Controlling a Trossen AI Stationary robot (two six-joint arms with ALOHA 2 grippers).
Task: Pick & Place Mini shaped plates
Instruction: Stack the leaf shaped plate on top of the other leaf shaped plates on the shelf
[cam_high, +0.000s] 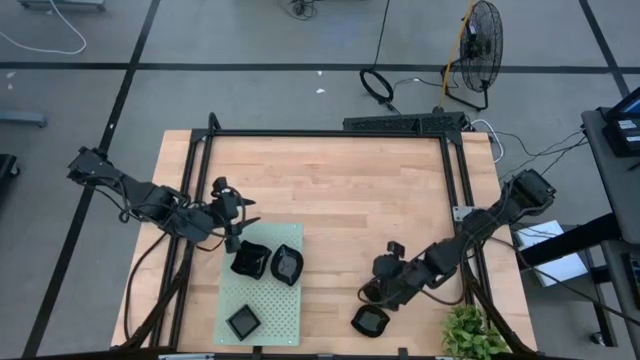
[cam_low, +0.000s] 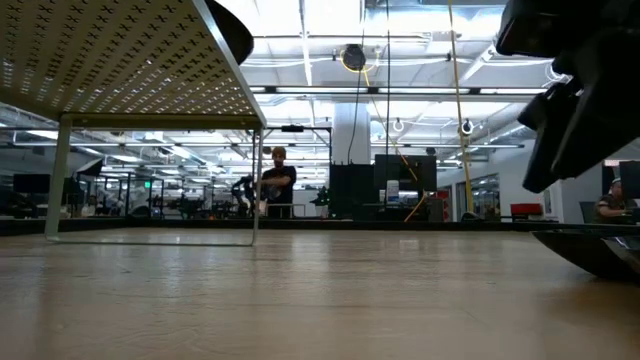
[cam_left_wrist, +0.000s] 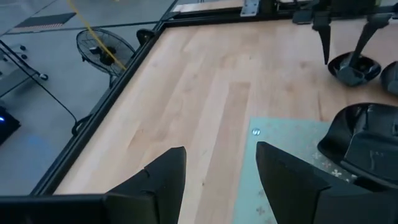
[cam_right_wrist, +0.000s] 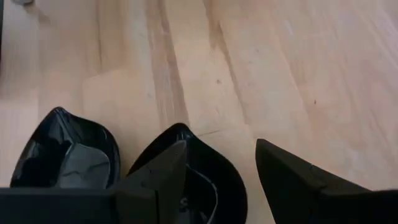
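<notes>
Three mini shaped plates, glossy black, lie on the pale green perforated mat (cam_high: 262, 300): two at its far end (cam_high: 250, 260) (cam_high: 287, 265) and one near its front (cam_high: 243, 322). Two more lie on the bare wood at the near right (cam_high: 370, 321) (cam_right_wrist: 65, 155). My left gripper (cam_left_wrist: 221, 149) hangs open above the mat's far left corner, beside a plate (cam_left_wrist: 364, 143). My right gripper (cam_right_wrist: 221, 146) is open and slants down over one of the near-right plates (cam_right_wrist: 199, 177). One of its fingers (cam_right_wrist: 161, 174) shows in front of that plate; I cannot tell whether they touch.
A black frame (cam_high: 330, 132) runs around the tabletop. A green plant (cam_high: 470, 335) stands at the near right corner, close to my right arm. In the low view the mat (cam_low: 110, 60) stands raised on thin legs. Bare wood (cam_high: 350, 200) fills the table's middle and far half.
</notes>
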